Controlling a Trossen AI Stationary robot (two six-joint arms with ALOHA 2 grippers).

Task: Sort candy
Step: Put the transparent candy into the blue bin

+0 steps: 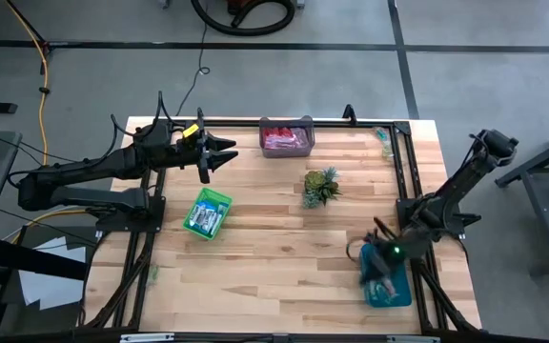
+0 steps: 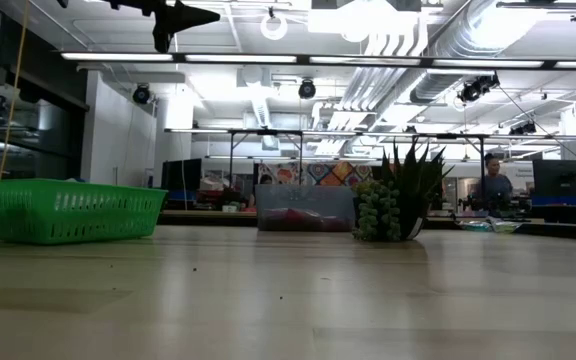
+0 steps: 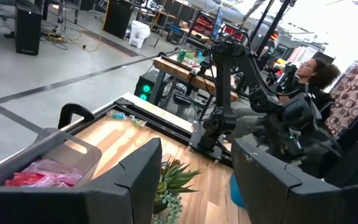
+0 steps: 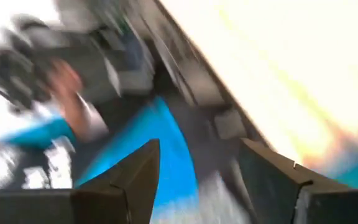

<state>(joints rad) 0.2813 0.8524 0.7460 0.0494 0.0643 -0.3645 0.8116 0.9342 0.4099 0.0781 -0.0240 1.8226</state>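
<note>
**Right arm over the blue bin, left arm waiting**

A workshop with ceiling lights lies beyond the pale wooden table. The right gripper, fingers spread with nothing between them, hangs over the blue plastic bin at the table's near right corner. The left gripper, also spread and empty, waits high above the far left. The candy lies partly sorted: blue-and-white sweets in the green mesh basket, red ones in the clear tub. Judging by this, a good pick means descending straight and closing on one sweet only.
</note>
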